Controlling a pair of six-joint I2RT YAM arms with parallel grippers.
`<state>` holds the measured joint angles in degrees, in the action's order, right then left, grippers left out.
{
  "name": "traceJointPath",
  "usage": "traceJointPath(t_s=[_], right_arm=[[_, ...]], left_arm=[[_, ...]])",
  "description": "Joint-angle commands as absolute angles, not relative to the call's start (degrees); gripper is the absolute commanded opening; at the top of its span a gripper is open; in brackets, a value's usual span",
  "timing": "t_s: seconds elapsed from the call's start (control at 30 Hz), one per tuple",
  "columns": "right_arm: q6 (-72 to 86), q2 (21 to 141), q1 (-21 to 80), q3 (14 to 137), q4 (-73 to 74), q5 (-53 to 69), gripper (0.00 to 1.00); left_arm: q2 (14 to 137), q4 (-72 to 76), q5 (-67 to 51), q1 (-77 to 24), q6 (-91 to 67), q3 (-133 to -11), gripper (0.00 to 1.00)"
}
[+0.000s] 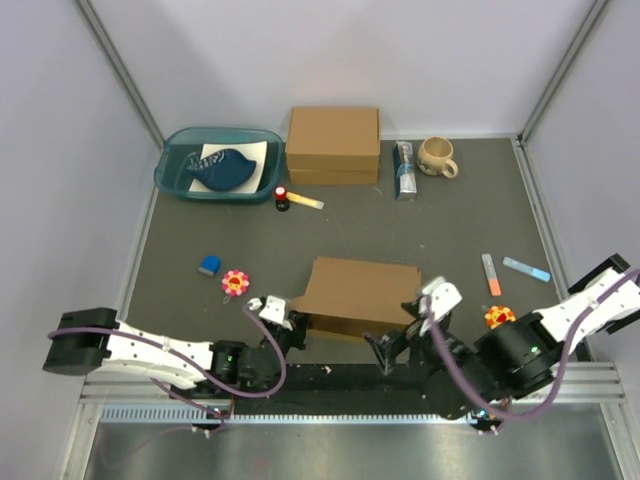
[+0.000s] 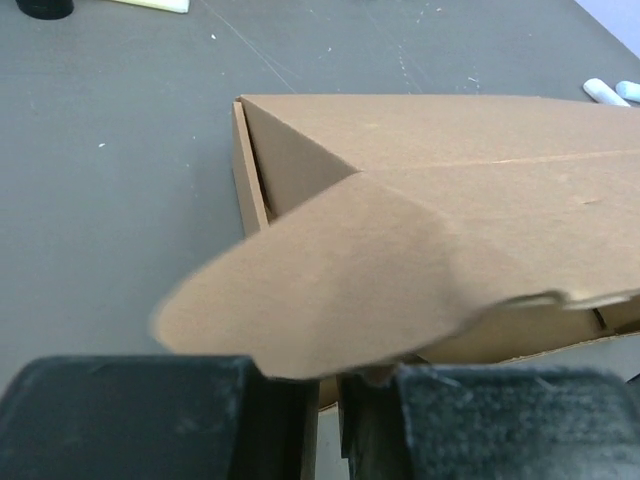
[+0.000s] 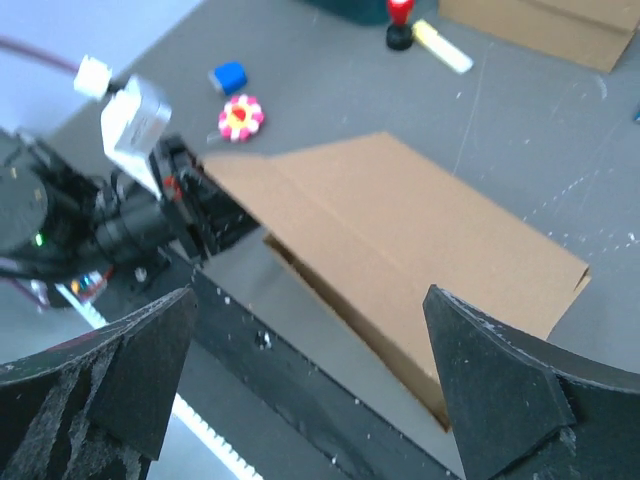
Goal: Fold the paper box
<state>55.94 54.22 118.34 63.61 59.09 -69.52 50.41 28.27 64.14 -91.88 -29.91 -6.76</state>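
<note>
Jaws differ. On the table (image 1: 430, 230), the half-folded box (image 1: 362, 290) lies near-centre by the near edge, between both grippers. The left gripper (image 2: 325, 390) is closed against its rounded left flap (image 2: 330, 290); the right gripper (image 3: 308, 305) gapes wide, holding nothing.

paper box (image 2: 450, 150): cut off at frame edge | flap (image 2: 320, 290): blurred

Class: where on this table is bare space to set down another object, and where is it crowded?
Free: the mat between the mug, the paper box and the orange marker; also between the teal tray and the blue eraser. Crowded: back row, near edge.
</note>
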Motion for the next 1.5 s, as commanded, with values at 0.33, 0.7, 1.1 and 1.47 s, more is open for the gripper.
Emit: traceJointPath(t_s=[0.33,0.7,1.1,1.47], right_arm=[[62.22,41.55,107.32,48.26,55.90,-69.97,0.52],[60.64,49.65,98.17,37.36,43.86,-51.86,0.27],[61.96,59.49,97.65,33.75,37.89,-45.53,0.25],[60.04,54.24,95.72,32.61,36.56,-45.18,0.13]], left_arm=[[28.84,-3.15,54.14,-92.90,-36.66,-10.10,0.34],[20.14,-29.42,59.49,-92.90,-44.11,-23.10,0.36],[20.64,-10.63,73.74,-92.90,-30.20,-25.68,0.47],[50.32,27.47,41.58,-74.19,-19.51,-23.37,0.64]])
